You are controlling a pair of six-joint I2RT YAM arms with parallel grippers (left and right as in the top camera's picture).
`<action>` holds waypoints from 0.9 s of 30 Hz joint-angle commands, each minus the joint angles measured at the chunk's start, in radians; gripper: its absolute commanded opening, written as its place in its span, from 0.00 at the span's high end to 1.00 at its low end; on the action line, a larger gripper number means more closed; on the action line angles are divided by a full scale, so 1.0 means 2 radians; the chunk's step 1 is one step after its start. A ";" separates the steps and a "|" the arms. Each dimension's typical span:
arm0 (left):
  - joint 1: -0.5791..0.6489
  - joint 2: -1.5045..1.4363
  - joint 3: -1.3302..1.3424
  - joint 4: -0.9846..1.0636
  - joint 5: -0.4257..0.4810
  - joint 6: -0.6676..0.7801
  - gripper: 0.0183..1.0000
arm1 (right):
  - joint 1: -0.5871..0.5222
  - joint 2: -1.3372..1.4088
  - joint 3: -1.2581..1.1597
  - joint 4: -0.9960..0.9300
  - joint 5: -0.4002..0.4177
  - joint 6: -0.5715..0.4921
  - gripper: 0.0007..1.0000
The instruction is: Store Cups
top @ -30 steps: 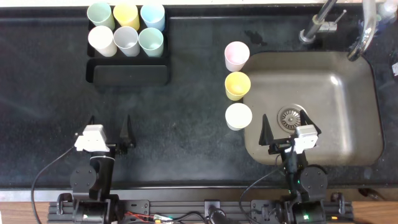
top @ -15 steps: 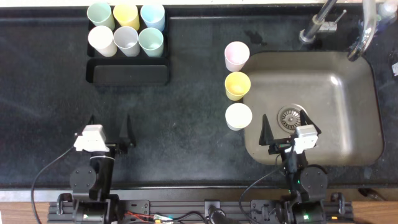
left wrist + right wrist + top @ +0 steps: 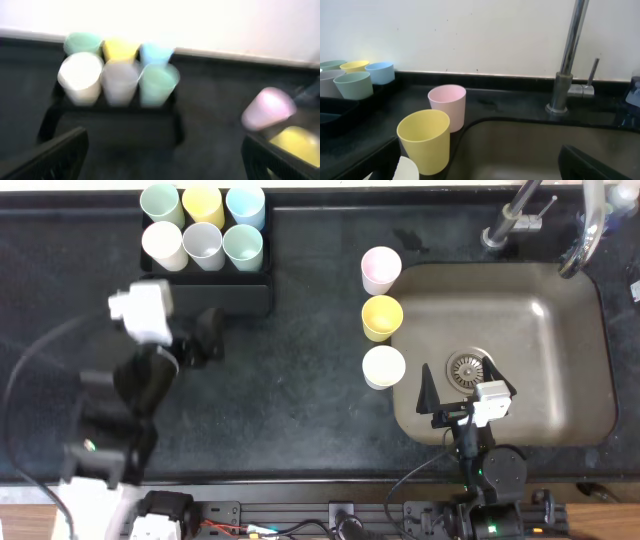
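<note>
Well left of the sink (image 3: 540,310), at the far side of the table (image 3: 300,380), a black rack (image 3: 205,302) carries six upright cups in two rows. A mint cup (image 3: 160,200), a yellow racked cup (image 3: 203,202) and a blue cup (image 3: 245,205) stand behind. A white racked cup (image 3: 165,243), a grey cup (image 3: 203,245) and a green cup (image 3: 243,247) stand in front.

The left tool (image 3: 164,139) is also well left of the sink and faces the rack, its fingers spread wide with nothing between them. It is smeared in the top view, so it only seems to hang just on the near side of the rack.

Three loose cups stand in a line on the table just beside the sink's left rim: a pink cup (image 3: 380,270) farthest back, a yellow cup (image 3: 381,317) in the middle and a white cup (image 3: 383,367) nearest.

The right tool (image 3: 462,380) sits over the sink's near part by the drain (image 3: 466,367), fingers apart and holding nothing. A faucet (image 3: 510,220) rises behind the sink.
</note>
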 commanded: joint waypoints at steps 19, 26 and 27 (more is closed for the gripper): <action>-0.259 0.512 0.528 -0.294 -0.072 -0.243 0.00 | 0.003 -0.005 -0.007 0.002 0.000 0.002 0.00; -0.265 0.604 0.592 -0.307 -0.101 -0.238 0.00 | 0.003 -0.005 -0.007 0.002 0.000 0.002 0.00; -0.265 0.616 0.602 -0.307 -0.108 -0.238 0.00 | 0.003 -0.005 -0.007 0.002 0.000 0.002 0.00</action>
